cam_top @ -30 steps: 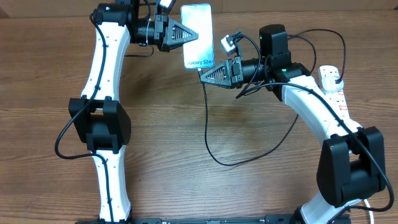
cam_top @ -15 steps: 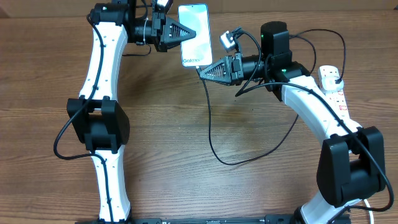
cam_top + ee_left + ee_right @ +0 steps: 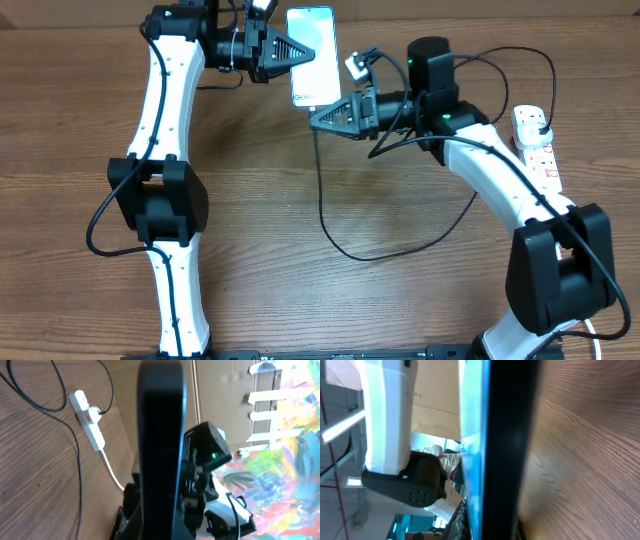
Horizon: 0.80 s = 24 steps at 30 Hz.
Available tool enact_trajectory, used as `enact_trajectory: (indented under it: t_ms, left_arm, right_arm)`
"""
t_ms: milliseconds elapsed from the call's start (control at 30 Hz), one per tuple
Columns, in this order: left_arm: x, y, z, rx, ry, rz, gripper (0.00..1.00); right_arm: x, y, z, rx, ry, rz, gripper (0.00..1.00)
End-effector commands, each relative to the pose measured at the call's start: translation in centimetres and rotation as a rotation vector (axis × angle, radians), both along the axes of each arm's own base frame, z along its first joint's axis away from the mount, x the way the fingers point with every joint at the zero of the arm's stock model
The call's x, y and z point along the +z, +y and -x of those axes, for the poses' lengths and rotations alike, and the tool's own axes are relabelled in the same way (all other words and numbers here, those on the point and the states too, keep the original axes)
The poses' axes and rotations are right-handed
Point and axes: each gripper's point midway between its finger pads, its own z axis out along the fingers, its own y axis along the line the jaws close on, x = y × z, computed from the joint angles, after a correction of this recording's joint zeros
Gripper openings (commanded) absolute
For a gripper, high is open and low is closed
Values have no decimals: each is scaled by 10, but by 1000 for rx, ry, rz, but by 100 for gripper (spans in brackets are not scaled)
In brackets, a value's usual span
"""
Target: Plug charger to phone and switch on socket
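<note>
Phone [image 3: 322,30] clamped in left pincer [image 3: 303,52] | right pincer [image 3: 316,115] reaching inward, closed, seemingly pinching charger [image 3: 321,190] tip

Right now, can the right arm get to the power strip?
Probably yes: the power strip lies uncovered beside that arm, but the right gripper holds the charger at the phone.

Lit phone [image 3: 312,50] top centre, black charger [image 3: 321,200] below, white socket [image 3: 537,150] right.
</note>
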Motion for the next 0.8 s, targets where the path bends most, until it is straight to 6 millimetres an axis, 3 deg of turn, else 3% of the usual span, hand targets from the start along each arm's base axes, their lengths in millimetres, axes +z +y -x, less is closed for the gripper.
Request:
enact_trajectory:
  t_ms: [0,267,467,633,767]
  left_arm:
    - [31,-12,18,-42,7,46,4]
    - [32,-11,14,-41,-38,49,4]
    - [36,5,-4,-6,-167,53,4]
    - [-6,45,-41,186,-173,-212,4]
    - [-24,69,-49,261,-117,-311,4]
  right_arm:
    - [2,-3,-23,-123,-59,46,4]
    - [3,-5,-23,-123,-56,43,4]
    - [4,-5,-21,-111,-54,37,4]
    - [2,-11,-25,-126,-47,40,4]
    - [2,-16,-28,-137,-47,42,4]
